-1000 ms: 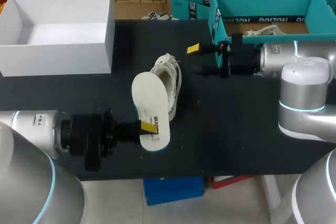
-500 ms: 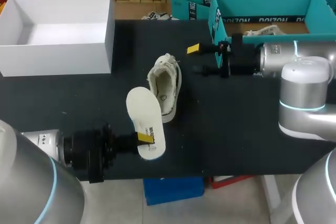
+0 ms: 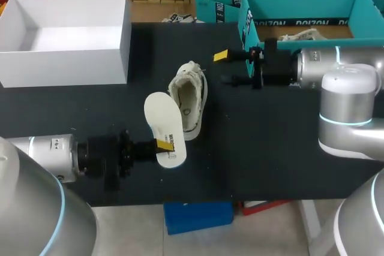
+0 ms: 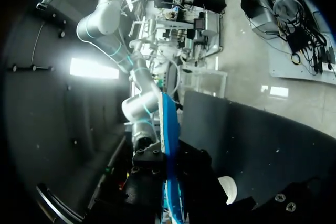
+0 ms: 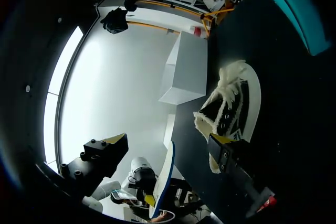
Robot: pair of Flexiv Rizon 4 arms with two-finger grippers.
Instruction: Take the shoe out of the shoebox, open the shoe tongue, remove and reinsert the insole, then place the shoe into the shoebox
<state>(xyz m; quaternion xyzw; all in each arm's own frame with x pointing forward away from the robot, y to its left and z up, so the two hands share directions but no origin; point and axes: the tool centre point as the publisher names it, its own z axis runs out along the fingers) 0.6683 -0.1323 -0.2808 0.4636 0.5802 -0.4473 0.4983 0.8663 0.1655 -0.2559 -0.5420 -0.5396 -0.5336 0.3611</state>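
Observation:
A white low sneaker [image 3: 189, 96] lies on the black table, opening up and empty inside. Just left of it is its cream insole [image 3: 162, 128], held by the printed heel end in my left gripper [image 3: 163, 144], which is shut on it. The left wrist view shows the insole [image 4: 169, 129] edge-on, running up out of the fingers. My right gripper [image 3: 223, 68] stands open to the right of the shoe, nothing between its fingers. Ahead of it in the right wrist view are the shoe [image 5: 233, 103] and the insole [image 5: 167, 179].
The white shoebox [image 3: 123, 40] stands open at the back left, also seen as the box [image 5: 186, 72] beyond the shoe. A teal box [image 3: 300, 10] sits at the back right behind my right arm. The table's front edge runs nearer to me than the left gripper.
My left gripper has lowered the insole and drawn it a little leftward, so more of the shoe's opening now shows. The right arm and the shoe have not moved.

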